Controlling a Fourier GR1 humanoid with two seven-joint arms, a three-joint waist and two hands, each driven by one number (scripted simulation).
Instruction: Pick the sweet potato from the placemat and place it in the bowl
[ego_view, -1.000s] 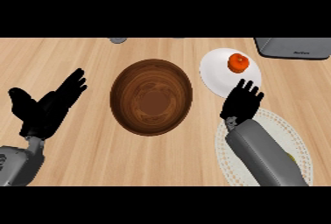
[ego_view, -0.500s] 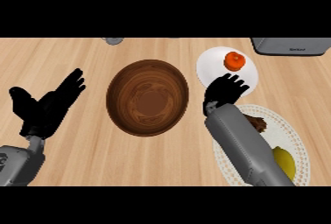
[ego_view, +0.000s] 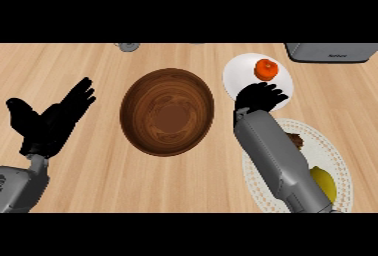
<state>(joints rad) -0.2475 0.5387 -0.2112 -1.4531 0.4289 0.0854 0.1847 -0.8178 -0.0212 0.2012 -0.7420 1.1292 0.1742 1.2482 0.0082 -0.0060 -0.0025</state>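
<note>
Sweet potato (ego_view: 296, 140) shows only as a small dark reddish-brown sliver on the placemat (ego_view: 329, 150), just past the right forearm, which crosses the mat lengthwise and covers most of it; its shape and full outline cannot be made out. A yellow item (ego_view: 323, 181) lies on the same mat toward the near right corner of the counter (ego_view: 96, 185), partly hidden by the forearm as well, and the mat itself is cut off at the near edge.

The right robot hand (ego_view: 258, 97) sits beyond the sweet potato, toward the far edge, over the near rim of a white plate (ego_view: 240, 75) that holds an orange-red fruit (ego_view: 266, 69). Its fingers are spread and relaxed, grasping nothing, and the sweet potato lies behind it, beside the wrist end of the forearm rather than under the fingers. Whether the hand touches the plate cannot be told.

The wooden bowl (ego_view: 167, 112) stands near the middle of the counter, just left of that robot hand, with nothing in it.

The left robot hand (ego_view: 50, 121) rests open near the left edge, fingers up, holding nothing.

At the far right corner a grey appliance (ego_view: 331, 51) is cut off, and a small grey object (ego_view: 128, 46) at the far edge is too cropped to identify.
</note>
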